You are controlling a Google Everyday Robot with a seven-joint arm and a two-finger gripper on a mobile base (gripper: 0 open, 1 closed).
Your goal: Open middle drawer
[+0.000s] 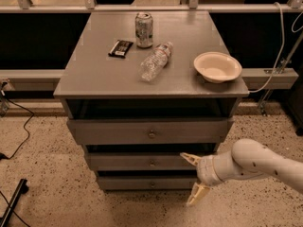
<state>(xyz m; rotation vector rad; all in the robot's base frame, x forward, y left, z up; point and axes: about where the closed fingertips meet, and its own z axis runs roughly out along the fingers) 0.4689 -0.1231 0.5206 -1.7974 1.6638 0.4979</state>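
Note:
A grey cabinet has three stacked drawers. The middle drawer (142,161) has a low grey front with a small round knob (152,163) at its centre and sits nearly closed. The top drawer (149,131) is taller and wider; the bottom drawer (142,182) is lowest. My gripper (192,179) is open, with one finger (189,158) against the right part of the middle drawer's front and the other finger (195,194) low beside the bottom drawer. It is to the right of the knob, apart from it.
The cabinet top (94,74) carries a soda can (144,30), a dark snack packet (120,48), a lying plastic bottle (155,61) and a white bowl (217,66). Cables lie on the speckled floor at left (19,141). A railing and dark ledge run behind.

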